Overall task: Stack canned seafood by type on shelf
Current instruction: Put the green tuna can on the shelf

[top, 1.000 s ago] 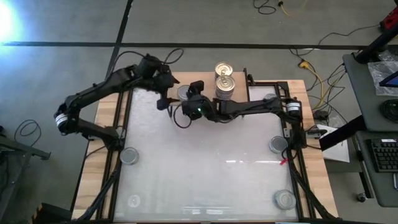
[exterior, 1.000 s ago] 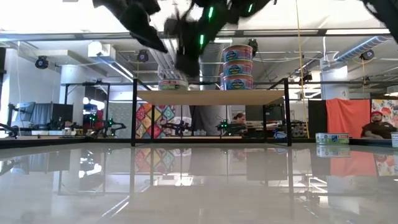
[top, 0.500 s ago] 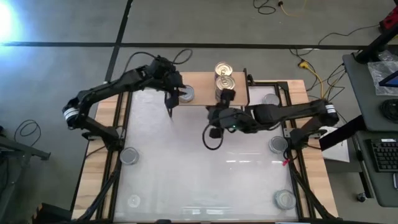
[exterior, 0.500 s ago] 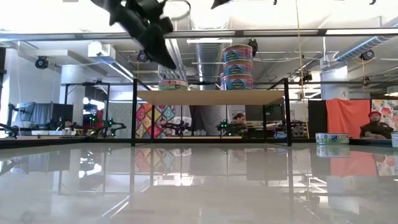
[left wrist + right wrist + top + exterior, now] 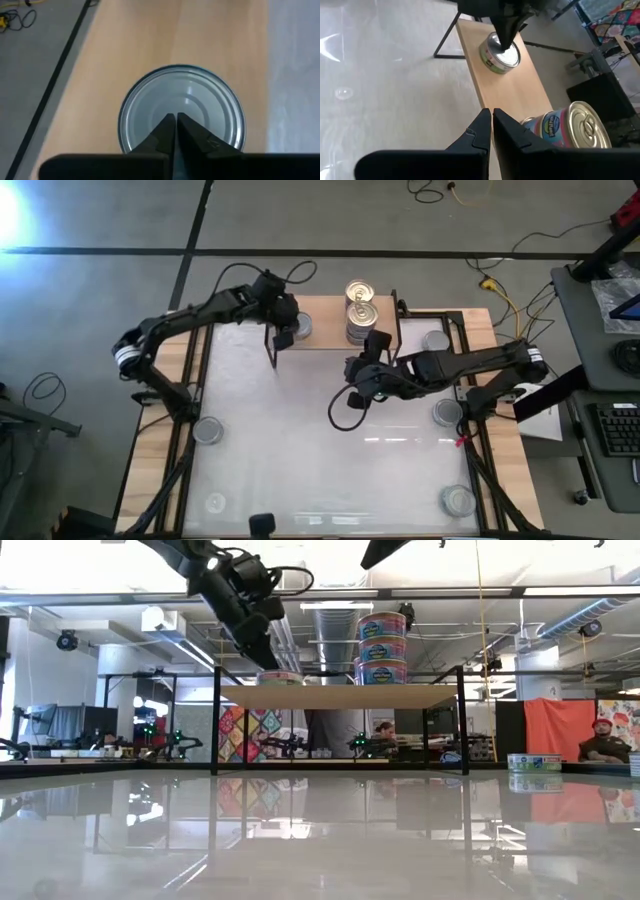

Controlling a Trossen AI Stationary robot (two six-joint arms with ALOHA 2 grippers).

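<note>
The left gripper (image 5: pixel 175 131), fingers pressed together and holding nothing, hangs over a silver-topped tin (image 5: pixel 182 110) that sits alone at one end of the shelf (image 5: pixel 325 320). A stack of gold-topped tins (image 5: pixel 361 312) stands farther along the board. The right gripper (image 5: pixel 492 131), also closed and empty, hovers over the table (image 5: pixel 330 465) beside the shelf

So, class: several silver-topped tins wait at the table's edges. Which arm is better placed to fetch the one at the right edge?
Probably the right. Its shut tool hangs over the table's middle, nearer that tin. The left tool, also shut, sits above the lone tin on the shelf.
</note>
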